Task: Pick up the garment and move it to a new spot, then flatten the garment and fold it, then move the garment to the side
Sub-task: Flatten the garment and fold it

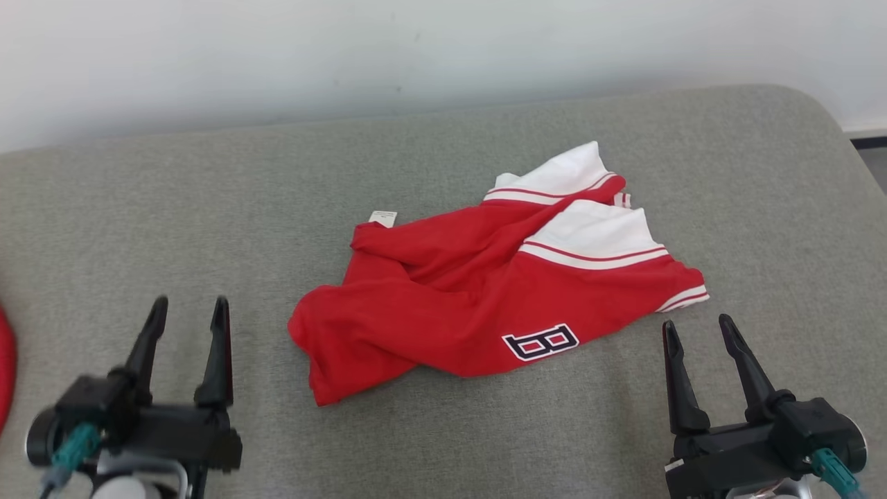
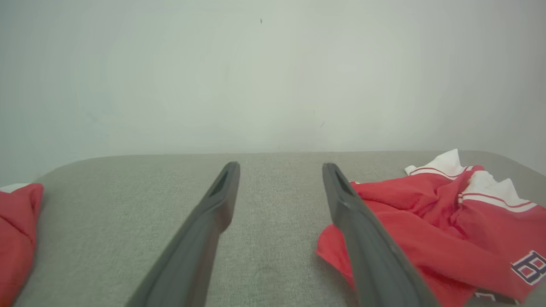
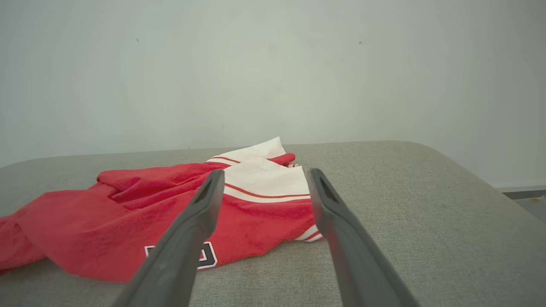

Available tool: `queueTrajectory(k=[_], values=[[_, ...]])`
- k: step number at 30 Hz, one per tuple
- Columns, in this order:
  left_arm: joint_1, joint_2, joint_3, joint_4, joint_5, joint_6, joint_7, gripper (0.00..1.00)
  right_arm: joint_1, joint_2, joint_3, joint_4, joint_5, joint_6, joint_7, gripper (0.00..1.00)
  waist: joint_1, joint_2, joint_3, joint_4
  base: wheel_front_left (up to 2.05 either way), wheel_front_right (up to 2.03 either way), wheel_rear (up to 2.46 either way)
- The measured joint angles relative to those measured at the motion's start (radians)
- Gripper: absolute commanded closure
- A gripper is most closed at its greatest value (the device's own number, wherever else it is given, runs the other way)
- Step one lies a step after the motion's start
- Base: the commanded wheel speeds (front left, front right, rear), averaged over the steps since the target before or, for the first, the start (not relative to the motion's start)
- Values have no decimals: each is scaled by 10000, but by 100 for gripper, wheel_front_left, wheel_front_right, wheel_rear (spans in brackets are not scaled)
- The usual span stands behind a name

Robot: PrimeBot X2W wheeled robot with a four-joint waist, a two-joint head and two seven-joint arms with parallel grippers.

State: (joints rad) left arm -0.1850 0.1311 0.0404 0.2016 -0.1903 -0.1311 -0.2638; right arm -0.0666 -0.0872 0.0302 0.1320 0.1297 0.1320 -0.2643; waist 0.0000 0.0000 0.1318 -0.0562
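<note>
**Crumpled jersey waits between two open grippers**

The red knit garment with white, red-striped panels lies bunched in the middle of the grey fabric-covered surface, a little right of centre in the head view. Its white panels are at the far right, and a rumpled red corner points toward the near left. Nothing grips it, so the pick-up seems not yet begun.

The left gripper hovers near the front edge, well apart from the cloth, fingers spread and empty. The right gripper is likewise parted and empty, and its tips are just short of the striped hem at the near right.

To lift it cleanly, I would judge it best to pinch two separated points: the striped hem on the right and the loose red corner on the left. Each finger pair should take one layer or a firm fold, not the heaped middle. The knit looks soft and will sag, so an even rise with both arms should keep it from twisting further.

A dark-outlined emblem near the front hem reads as a block letter "B" lying on its side. A small white tag sticks out at the far-left edge, its print too small to read.

A second red cloth shows at the far left, and a plain pale wall is behind.
</note>
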Motion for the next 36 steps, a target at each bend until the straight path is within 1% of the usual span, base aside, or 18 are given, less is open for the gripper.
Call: queueTrajectory(k=[8, 12, 18, 22, 25, 26, 27, 28, 29, 33, 36], values=[[-1808, 767, -974, 1425, -500, 0, 59, 0, -282, 165, -12, 259, -15, 0, 0, 0, 0, 0, 403, -424, 0, 0, 0], [-2496, 1122, -1419, 2366, -742, 0, 435, 0, -392, 226, -36, 391, -13, 0, 0, 0, 1, 0, 641, -707, 0, 0, 0], [-2809, 1406, -1992, 3526, -1216, 0, 654, 0, -517, 309, -40, 560, -10, 0, 0, 0, 1, 0, 957, -1155, 0, 0, 0], [-2816, 1511, -2286, 4322, -1517, 0, 1047, 0, -564, 336, -75, 650, -10, 0, 0, 0, 2, 0, 1120, -1406, 0, 0, 0], [-2844, 1567, -2506, 4755, -1722, 0, 1149, 0, -588, 339, -77, 731, -10, 0, 2, 0, 1, 0, 1173, -1550, 0, 0, 0], [-2892, 1574, -2581, 4836, -1843, 2, 1189, 6, -600, 343, -75, 757, -10, 0, 0, 0, 1, 0, 1173, -1585, 0, 0, 0], [-2939, 1572, -2673, 4888, -1944, 4, 1220, 48, -612, 345, -82, 779, -10, 0, 0, 0, 1, 0, 1157, -1607, 0, 0, 0], [-2970, 1553, -2794, 4907, -2119, 4, 1235, 99, -613, 345, -84, 792, -10, 0, 0, 0, 0, 0, 1129, -1619, 0, 0, 0], [-2973, 1519, -2901, 4916, -2324, 4, 1260, 100, -612, 347, -92, 803, -10, 0, 0, 0, 1, 0, 1095, -1623, 0, 0, 0], [-2971, 1565, -3369, 4972, -2476, -6, 1241, 100, -553, 353, -142, 830, -10, 0, 2, 0, 1, 0, 931, -1597, 0, 0, 0], [-2987, 1693, -3486, 4943, -2472, -6, 869, 100, -502, 355, -169, 815, -10, 0, 2, 0, 0, 1, 805, -1534, 0, 0, 0]])
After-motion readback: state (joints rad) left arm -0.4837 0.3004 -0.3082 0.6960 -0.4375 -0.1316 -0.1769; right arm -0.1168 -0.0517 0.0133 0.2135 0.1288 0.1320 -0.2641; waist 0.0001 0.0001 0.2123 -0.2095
